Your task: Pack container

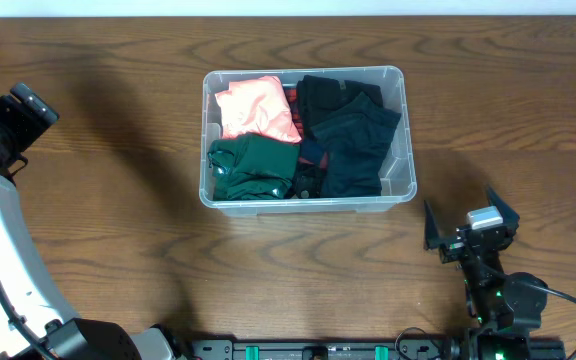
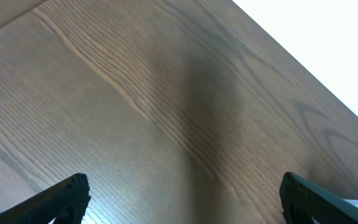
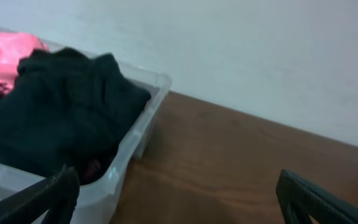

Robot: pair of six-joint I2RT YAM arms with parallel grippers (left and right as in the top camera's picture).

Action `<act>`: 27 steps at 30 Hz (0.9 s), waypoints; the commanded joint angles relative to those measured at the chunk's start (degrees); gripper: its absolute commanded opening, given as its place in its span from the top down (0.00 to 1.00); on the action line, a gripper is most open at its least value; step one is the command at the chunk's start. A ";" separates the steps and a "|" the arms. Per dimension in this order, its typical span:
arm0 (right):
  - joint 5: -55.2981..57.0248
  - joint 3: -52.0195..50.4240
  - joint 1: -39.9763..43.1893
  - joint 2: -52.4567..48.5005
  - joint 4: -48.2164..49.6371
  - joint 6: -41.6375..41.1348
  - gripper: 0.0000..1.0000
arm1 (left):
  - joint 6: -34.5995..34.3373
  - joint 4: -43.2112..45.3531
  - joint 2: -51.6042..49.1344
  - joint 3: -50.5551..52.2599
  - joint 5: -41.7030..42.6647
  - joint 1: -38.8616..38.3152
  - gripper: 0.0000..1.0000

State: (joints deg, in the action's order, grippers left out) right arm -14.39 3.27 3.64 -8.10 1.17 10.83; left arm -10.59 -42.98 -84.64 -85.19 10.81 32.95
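Left pincer (image 2: 184,186) and right pincer (image 3: 176,180) gape wide, both empty.
Left over the counter (image 2: 166,93); right just lower right of the container (image 1: 409,160), touching nothing.

The overhead camera looks straight down on the table (image 1: 98,200), with the container (image 1: 405,140) near mid-frame. The left wrist camera, well left of the container, faces bare wood closely at a slant. The right wrist camera sits low near the container's front right corner, looking across it toward the wall (image 3: 260,56); it shares that end with overhead.

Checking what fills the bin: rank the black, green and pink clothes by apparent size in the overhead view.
1. black clothes
2. green garment and pink garment: these look about alike, so unranked.
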 commanded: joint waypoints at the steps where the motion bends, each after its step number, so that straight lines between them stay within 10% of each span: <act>1: 0.94 -1.75 0.96 1.18 0.31 0.59 0.01 | 0.50 0.22 -0.35 -0.04 0.52 0.15 0.02; 27: 2.05 -2.95 0.81 7.80 -4.31 0.39 0.01 | 0.50 -0.22 -0.35 -0.04 0.52 0.15 0.02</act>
State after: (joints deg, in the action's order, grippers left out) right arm -12.84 0.49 3.62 -0.84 -2.94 10.85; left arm -10.59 -43.07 -84.66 -85.19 10.81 32.95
